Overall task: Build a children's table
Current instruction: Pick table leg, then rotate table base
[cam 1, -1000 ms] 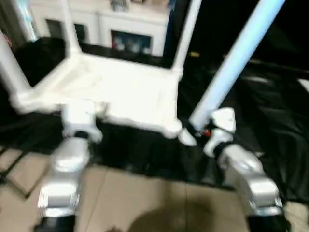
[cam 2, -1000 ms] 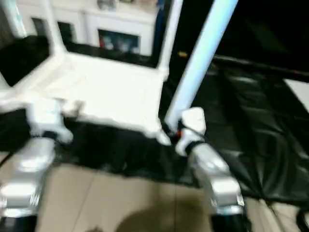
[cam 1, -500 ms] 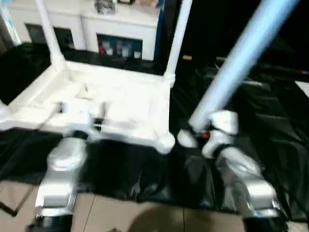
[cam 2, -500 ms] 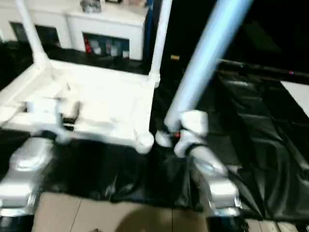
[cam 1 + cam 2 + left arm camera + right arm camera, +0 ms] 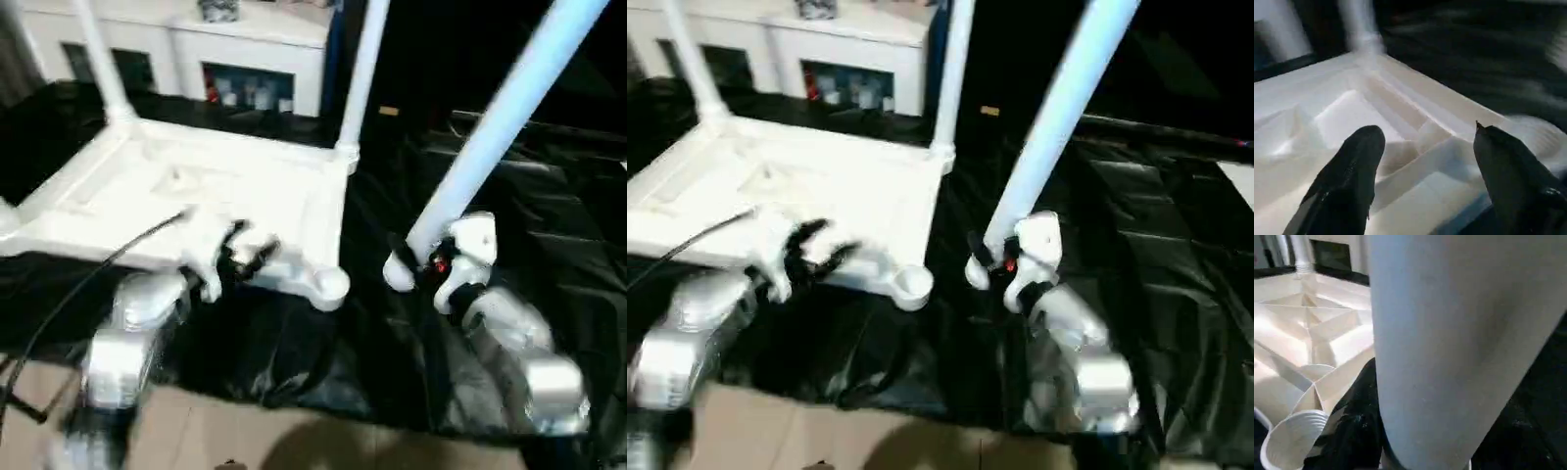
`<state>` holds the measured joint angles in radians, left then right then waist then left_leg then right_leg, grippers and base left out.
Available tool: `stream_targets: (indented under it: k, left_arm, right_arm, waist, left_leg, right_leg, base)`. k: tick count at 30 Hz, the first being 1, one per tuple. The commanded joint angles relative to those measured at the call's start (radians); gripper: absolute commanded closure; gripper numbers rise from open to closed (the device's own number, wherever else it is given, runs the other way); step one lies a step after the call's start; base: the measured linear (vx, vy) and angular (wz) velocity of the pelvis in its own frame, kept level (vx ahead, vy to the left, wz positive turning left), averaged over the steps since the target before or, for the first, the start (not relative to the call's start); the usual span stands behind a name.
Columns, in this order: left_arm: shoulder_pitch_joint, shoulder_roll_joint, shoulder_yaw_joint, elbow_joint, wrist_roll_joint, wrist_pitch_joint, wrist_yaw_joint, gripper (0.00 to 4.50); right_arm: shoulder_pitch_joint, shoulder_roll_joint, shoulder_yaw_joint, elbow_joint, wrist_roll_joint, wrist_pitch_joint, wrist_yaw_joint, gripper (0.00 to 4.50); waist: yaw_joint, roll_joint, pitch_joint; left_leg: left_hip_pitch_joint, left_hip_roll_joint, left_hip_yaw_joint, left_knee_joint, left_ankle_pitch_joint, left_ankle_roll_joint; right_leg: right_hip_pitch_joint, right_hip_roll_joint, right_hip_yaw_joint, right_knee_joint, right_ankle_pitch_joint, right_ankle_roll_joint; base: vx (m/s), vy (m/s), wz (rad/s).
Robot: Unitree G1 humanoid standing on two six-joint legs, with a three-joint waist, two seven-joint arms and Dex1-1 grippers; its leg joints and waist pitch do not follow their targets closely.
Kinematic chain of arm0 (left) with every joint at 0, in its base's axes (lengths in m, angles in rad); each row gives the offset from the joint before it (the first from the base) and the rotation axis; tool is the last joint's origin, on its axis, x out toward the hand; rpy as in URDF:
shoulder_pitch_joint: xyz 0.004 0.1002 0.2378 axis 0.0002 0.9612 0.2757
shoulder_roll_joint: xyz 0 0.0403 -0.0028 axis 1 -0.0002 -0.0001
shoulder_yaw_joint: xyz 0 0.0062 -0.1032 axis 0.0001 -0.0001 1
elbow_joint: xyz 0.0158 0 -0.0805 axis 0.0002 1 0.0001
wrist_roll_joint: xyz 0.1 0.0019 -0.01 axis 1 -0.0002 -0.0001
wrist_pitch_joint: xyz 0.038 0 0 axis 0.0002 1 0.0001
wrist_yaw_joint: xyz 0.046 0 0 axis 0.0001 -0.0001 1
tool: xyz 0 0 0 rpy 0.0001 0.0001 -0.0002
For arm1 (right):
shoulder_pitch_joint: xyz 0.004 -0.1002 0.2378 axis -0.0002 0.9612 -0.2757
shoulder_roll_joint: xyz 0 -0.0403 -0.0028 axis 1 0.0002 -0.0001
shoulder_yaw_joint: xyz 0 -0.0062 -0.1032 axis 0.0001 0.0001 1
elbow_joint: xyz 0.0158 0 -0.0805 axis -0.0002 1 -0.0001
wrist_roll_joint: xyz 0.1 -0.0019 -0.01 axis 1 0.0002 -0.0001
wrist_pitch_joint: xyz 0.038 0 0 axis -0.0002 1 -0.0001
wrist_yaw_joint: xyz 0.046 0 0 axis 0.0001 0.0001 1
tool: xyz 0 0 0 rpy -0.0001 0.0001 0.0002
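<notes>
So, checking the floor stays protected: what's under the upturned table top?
A crinkled black sheet lies under the table top and spreads past its near and right edges. Whatever sits beneath the top's middle is covered.

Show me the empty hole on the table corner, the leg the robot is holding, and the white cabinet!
empty corner socket (image 5: 912,282): right eye view, on its round open rim.
held leg (image 5: 490,137): left eye view, middle of the tube.
white cabinet (image 5: 186,44): left eye view, on its front.
</notes>
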<state>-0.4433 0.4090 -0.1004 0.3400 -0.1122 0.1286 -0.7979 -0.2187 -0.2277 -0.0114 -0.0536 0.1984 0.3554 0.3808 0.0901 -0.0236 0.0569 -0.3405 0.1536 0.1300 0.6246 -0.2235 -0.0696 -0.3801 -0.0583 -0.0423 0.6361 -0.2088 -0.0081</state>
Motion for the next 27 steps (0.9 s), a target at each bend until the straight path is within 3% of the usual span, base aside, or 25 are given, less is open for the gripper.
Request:
stream_targets:
  k: [1,3,4,6,7,9,11,12,14,15,16,22,25,26,27]
  left_arm:
    - [-0.08,0.018,-0.075,0.127,0.031,-0.086,-0.181,1.13]
    - [-0.098,0.021,-0.085,0.161,0.033,-0.107,-0.214,1.13]
    - [-0.117,0.02,-0.09,0.195,0.041,-0.129,-0.225,1.13]
    - [-0.187,0.022,-0.125,0.314,0.098,-0.213,-0.248,1.13]
    - [-0.217,0.021,-0.14,0.368,0.112,-0.254,-0.276,1.13]
    - [-0.246,0.019,-0.153,0.423,0.121,-0.288,-0.308,1.48]
    - [-0.286,0.014,-0.173,0.492,0.138,-0.315,-0.346,1.48]
    - [-0.313,0.012,-0.187,0.54,0.158,-0.337,-0.357,1.54]
    - [-0.34,0.012,-0.203,0.586,0.184,-0.362,-0.355,1.68]
    - [-0.34,0.012,-0.203,0.586,0.184,-0.362,-0.355,1.89]
    - [-0.364,0.01,-0.212,0.628,0.202,-0.385,-0.346,1.92]
    - [-0.433,0.0,-0.24,0.776,0.255,-0.438,-0.353,2.43]
    - [-0.452,-0.004,-0.241,0.809,0.266,-0.449,-0.349,2.81]
    - [-0.467,-0.007,-0.241,0.839,0.277,-0.465,-0.345,2.81]
    - [-0.473,-0.007,-0.241,0.853,0.281,-0.467,-0.343,2.99]
  right_arm:
    - [-0.016,-0.026,-0.001,0.015,-0.007,-0.008,0.042,2.61]
    - [-0.014,-0.029,-0.001,0.012,-0.005,-0.006,0.049,2.61]
    - [-0.011,-0.032,0.0,0.006,-0.004,-0.003,0.053,2.61]
    - [-0.001,-0.046,0.001,-0.012,0.002,0.003,0.067,2.61]
    - [0.004,-0.052,0.002,-0.018,0.005,0.005,0.07,2.61]
    - [0.011,-0.057,0.003,-0.023,0.009,0.006,0.071,2.61]
    - [0.021,-0.065,0.005,-0.033,0.012,0.011,0.074,2.61]
    - [0.025,-0.069,0.006,-0.04,0.01,0.015,0.078,2.61]
    - [0.029,-0.073,0.008,-0.045,0.008,0.016,0.082,2.61]
    - [0.029,-0.073,0.008,-0.045,0.008,0.016,0.082,2.61]
    - [0.034,-0.075,0.008,-0.051,0.005,0.017,0.084,2.61]
    - [0.043,-0.08,0.011,-0.062,0.004,0.022,0.08,2.61]
    - [0.039,-0.081,0.012,-0.059,0.003,0.024,0.081,2.61]
    - [0.037,-0.081,0.014,-0.058,0.001,0.024,0.082,2.61]
    - [0.036,-0.081,0.015,-0.059,0.0,0.024,0.082,2.61]
  waist:
    - [-0.006,0.018,-0.051]
    - [-0.003,0.02,-0.054]
    - [-0.004,0.03,-0.052]
    - [-0.008,0.027,-0.056]
    - [-0.004,0.031,-0.063]
    - [-0.003,0.029,-0.067]
    - [-0.004,0.037,-0.069]
    - [-0.003,0.037,-0.077]
    - [-0.005,0.039,-0.076]
    - [-0.005,0.039,-0.078]
    - [-0.005,0.044,-0.077]
    - [-0.004,0.04,-0.069]
    - [-0.004,0.041,-0.069]
    - [-0.003,0.047,-0.069]
    - [-0.005,0.043,-0.068]
  left_leg:
    - [0.02,0.052,-0.012,-0.107,-0.338,-0.034]
    - [0.007,0.058,-0.012,-0.108,-0.282,-0.033]
    - [0.006,0.059,-0.008,-0.107,-0.267,-0.03]
    - [0.001,0.052,-0.004,-0.104,-0.247,-0.025]
    - [0.002,0.053,-0.002,-0.099,-0.195,-0.02]
    - [-0.005,0.055,-0.001,-0.097,-0.158,-0.019]
    - [-0.005,0.057,0.003,-0.092,-0.143,-0.017]
    - [-0.009,0.059,0.002,-0.088,-0.099,-0.011]
    - [-0.009,0.056,0.006,-0.085,-0.093,0.003]
    - [-0.012,0.058,0.004,-0.085,-0.085,0.004]
    - [-0.012,0.06,0.004,-0.084,-0.079,0.007]
    - [-0.005,0.064,0.006,-0.091,-0.154,-0.004]
    - [-0.003,0.063,0.007,-0.09,-0.165,-0.006]
    - [-0.003,0.063,0.006,-0.09,-0.165,-0.007]
    - [-0.003,0.062,0.008,-0.09,-0.167,-0.006]
  right_leg:
    - [0.034,-0.081,0.051,-0.11,-0.387,-0.116]
    - [0.044,-0.09,0.053,-0.1,-0.335,-0.135]
    - [0.039,-0.09,0.054,-0.101,-0.342,-0.141]
    - [0.043,-0.087,0.053,-0.106,-0.354,-0.132]
    - [0.043,-0.086,0.056,-0.103,-0.289,-0.13]
    - [0.049,-0.086,0.054,-0.093,-0.224,-0.148]
    - [0.044,-0.083,0.051,-0.089,-0.168,-0.174]
    - [0.051,-0.085,0.05,-0.076,-0.088,-0.2]
    - [0.048,-0.079,0.048,-0.076,-0.038,-0.213]
    - [0.053,-0.083,0.048,-0.07,-0.015,-0.221]
    - [0.051,-0.084,0.047,-0.069,0.007,-0.234]
    - [0.05,-0.088,0.049,-0.082,-0.1,-0.236]
    - [0.048,-0.088,0.05,-0.087,-0.128,-0.234]
    - [0.047,-0.088,0.05,-0.087,-0.128,-0.234]
    - [0.047,-0.086,0.05,-0.089,-0.127,-0.232]
  base:
    - [-0.082,0.025,0.01]
    - [-0.066,0.02,-0.01]
    - [0.0,0.0,0.0]
    - [0.0,0.0,0.0]
    - [0.0,0.0,0.0]
    - [0.0,0.0,0.0]
    - [0.0,0.0,0.0]
    - [0.0,0.0,0.0]
    - [0.0,0.0,0.0]
    - [0.0,0.0,0.0]
    - [0.0,0.0,0.0]
    - [0.0,0.0,0.0]
    - [0.0,0.0,0.0]
    - [0.0,0.0,0.0]
    - [0.0,0.0,0.0]
